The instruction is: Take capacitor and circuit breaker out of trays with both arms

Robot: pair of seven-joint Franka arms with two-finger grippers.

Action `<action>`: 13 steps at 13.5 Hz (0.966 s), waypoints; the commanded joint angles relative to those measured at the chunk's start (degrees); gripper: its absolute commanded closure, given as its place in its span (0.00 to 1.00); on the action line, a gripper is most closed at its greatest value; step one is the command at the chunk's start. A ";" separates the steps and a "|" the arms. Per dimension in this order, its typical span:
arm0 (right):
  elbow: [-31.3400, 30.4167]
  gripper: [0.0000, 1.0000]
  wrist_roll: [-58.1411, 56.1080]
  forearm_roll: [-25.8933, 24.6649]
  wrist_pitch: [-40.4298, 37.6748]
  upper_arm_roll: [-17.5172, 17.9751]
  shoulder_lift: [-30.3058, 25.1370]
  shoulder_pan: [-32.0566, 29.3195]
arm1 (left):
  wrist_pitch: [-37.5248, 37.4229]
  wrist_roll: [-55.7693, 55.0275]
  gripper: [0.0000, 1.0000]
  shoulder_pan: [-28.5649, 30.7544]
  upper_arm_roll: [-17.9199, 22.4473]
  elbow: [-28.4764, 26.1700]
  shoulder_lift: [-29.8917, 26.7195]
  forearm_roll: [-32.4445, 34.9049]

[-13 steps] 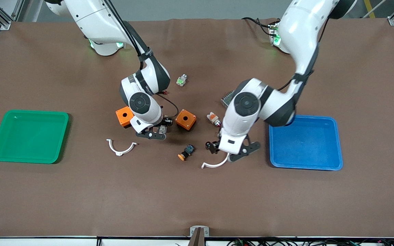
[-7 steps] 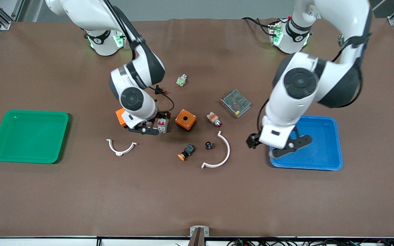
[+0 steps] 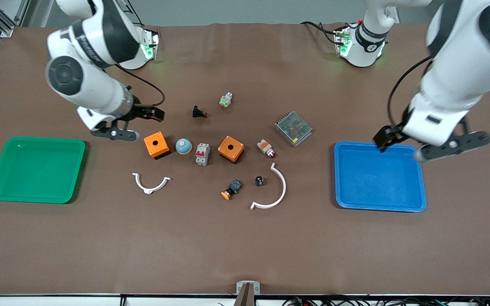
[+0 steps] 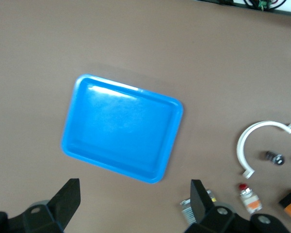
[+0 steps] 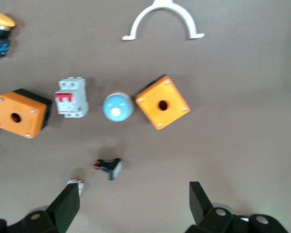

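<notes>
Both arms have lifted away from the parts: the right gripper (image 3: pixel 119 123) hangs jaws apart near the green tray (image 3: pixel 36 169), the left gripper (image 3: pixel 432 142) spread over the blue tray (image 3: pixel 379 177). Circuit breaker (image 3: pixel 202 154) and capacitor (image 3: pixel 259 181) lie on the table between the bare trays.

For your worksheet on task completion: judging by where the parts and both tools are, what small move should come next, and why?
Probably just retreat and stop. The circuit breaker and capacitor lie on the table, both trays look empty, and the left tool and right tool hang open and empty.
</notes>
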 commanded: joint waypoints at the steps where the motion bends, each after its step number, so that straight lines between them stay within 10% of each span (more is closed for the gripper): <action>1: -1.77 0.00 -8.67 -2.73 -1.28 0.78 -4.85 -7.30 | -2.86 9.33 0.00 4.40 -0.47 -2.04 -4.70 -1.14; 13: 18.87 0.00 -22.24 -7.66 -11.22 0.87 -4.78 -17.44 | -5.15 18.95 0.00 11.54 -0.21 -9.24 -13.49 -6.78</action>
